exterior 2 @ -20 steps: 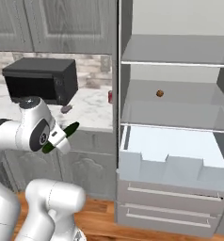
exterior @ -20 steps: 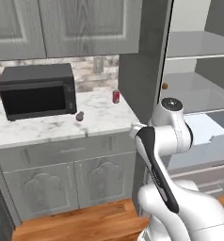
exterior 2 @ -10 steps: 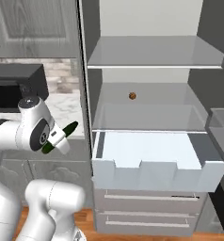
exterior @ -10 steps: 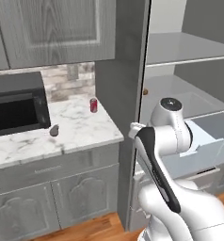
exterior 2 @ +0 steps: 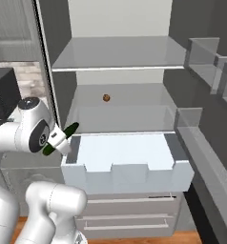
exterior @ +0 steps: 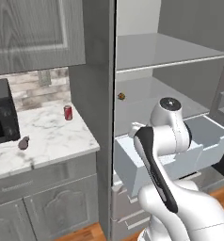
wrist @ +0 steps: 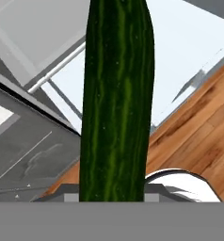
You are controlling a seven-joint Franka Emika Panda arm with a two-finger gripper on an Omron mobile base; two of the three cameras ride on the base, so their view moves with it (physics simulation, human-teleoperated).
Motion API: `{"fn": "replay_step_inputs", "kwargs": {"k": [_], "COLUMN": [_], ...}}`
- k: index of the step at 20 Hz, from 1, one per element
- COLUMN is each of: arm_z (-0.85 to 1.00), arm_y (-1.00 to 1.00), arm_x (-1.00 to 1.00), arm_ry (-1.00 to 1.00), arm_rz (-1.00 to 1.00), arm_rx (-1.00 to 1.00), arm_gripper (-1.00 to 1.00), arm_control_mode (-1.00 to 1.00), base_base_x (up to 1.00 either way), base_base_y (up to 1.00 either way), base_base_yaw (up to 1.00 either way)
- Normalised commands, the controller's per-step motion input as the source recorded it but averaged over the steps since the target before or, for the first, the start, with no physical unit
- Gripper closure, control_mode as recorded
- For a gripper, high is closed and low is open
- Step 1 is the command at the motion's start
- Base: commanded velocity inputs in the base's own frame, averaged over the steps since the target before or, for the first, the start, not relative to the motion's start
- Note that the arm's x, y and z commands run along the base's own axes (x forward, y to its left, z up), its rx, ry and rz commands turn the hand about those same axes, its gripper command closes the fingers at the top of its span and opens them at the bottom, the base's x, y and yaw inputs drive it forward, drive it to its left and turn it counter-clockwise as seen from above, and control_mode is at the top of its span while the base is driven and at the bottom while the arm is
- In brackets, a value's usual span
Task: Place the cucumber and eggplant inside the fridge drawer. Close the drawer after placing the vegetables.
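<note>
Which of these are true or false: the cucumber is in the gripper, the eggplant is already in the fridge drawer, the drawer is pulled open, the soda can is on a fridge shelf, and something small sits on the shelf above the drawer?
1. The cucumber is held in the gripper. True.
2. The eggplant is already in the fridge drawer. False: it lies on the marble counter, near the microwave.
3. The fridge drawer is pulled open. True.
4. The red soda can stands on a fridge shelf. False: it stands on the counter by the fridge wall.
5. A small brown object sits on the shelf above the drawer. True.
</note>
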Motion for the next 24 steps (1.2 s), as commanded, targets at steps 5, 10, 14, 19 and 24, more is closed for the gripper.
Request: {"fn": "replay_step_inputs", "kwargs": {"k": [5, 10, 14, 19, 24], "arm_z": [0.00, -0.02, -0.22, -0.54, -0.64], "arm_y": [0.00, -0.04, 0.03, 0.05, 0.00], "arm_x": [0.00, 0.02, 0.54, 0.88, 0.73], "arm_ry": [0.00, 0.00, 0.10, 0.19, 0.20], "arm_rz": [0.00, 0.01, 0.00, -0.03, -0.03], "arm_rx": [0.00, 0.00, 0.00, 0.00, 0.00], "arm_gripper": [1.00, 1.00, 1.00, 1.00, 1.00], "arm_control_mode": [1.00, -1.00, -1.00, -1.00, -1.00], "base_base_x": [0.33, 0.17, 0.00, 0.00, 0.00], "base_base_y": [-0.72, -0.26, 0.00, 0.00, 0.00], "base_base_yaw": [0.00, 0.01, 0.00, 0.00, 0.00]}}
